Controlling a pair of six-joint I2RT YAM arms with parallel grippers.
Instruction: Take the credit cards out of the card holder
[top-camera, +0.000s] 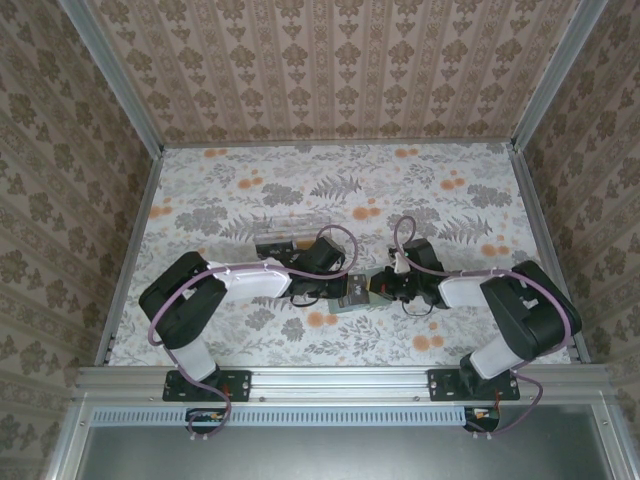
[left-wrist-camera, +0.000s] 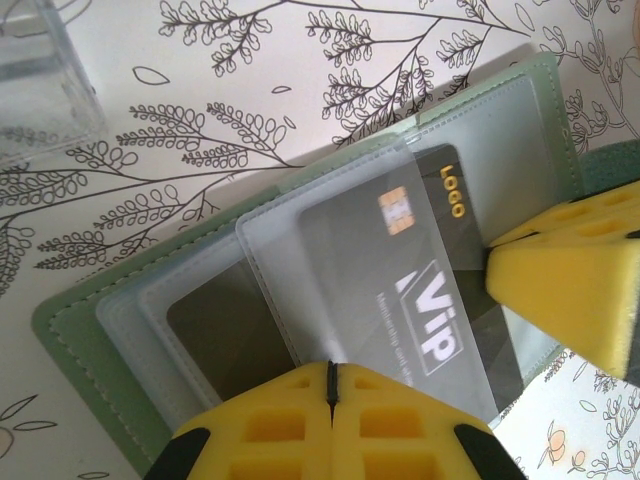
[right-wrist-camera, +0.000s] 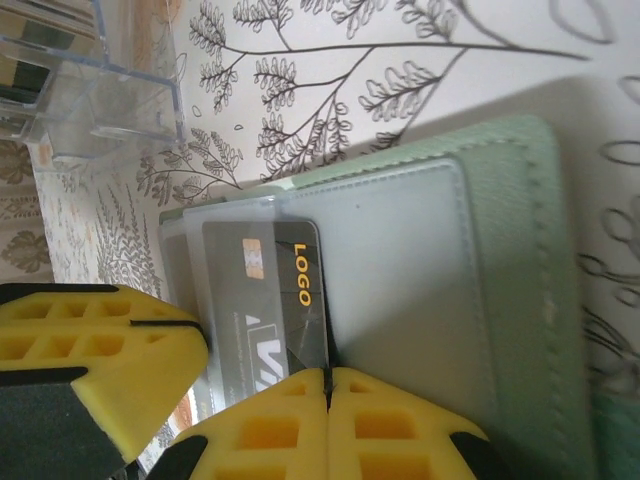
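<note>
Noted both arms folded inward over mid-table, meeting at the card holder (top-camera: 352, 293), which lies open and flat. Found left gripper (left-wrist-camera: 330, 400) pinched together, apparently on the long edge of a clear sleeve (left-wrist-camera: 275, 260) fanned out of the holder. Found right gripper (right-wrist-camera: 328, 395) likewise closed tight, with the LOGO end of the black VIP card (right-wrist-camera: 265, 300) running into its seam; judged a grip on the card. Read card's long axis as crosswise to both grippers. Judged right arm the puller, left the anchor. Logged clear plastic box (top-camera: 290, 225) just beyond, on the floral table (top-camera: 300, 180).
</note>
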